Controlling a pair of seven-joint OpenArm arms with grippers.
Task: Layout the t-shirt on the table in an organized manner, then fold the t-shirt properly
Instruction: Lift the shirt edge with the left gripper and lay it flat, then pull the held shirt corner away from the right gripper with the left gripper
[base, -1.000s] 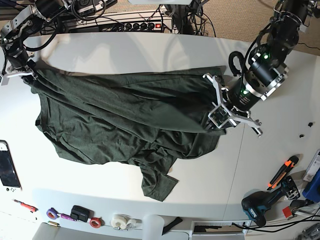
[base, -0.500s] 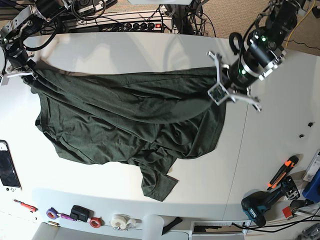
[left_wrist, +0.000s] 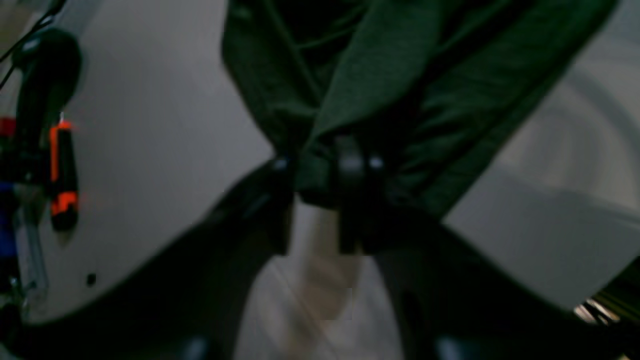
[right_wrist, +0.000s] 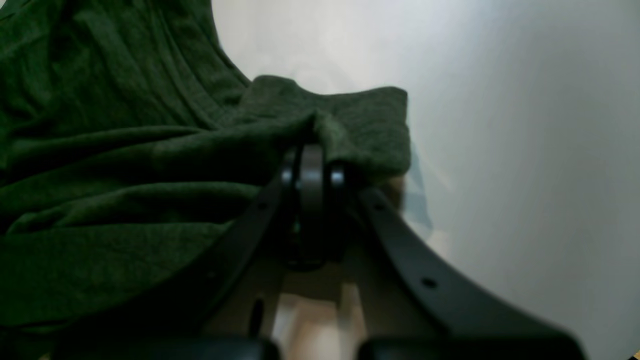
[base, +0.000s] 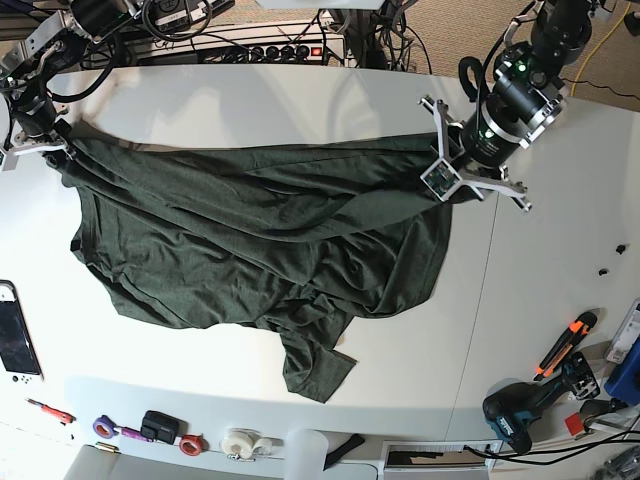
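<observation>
White table (base: 250, 105) wide, rounded corners, thin dark seam (base: 478, 300) crossing right side; dark green t-shirt (base: 250, 235) lies spread and rumpled across middle, one sleeve (base: 315, 365) trailing toward near edge; smartphone at left edge; tape rolls (base: 240, 443) and red-handled tool (base: 50, 410) along near edge; orange-black cutter (base: 565, 343) and cordless drill (base: 525, 408) at right, well apart from shirt.
</observation>
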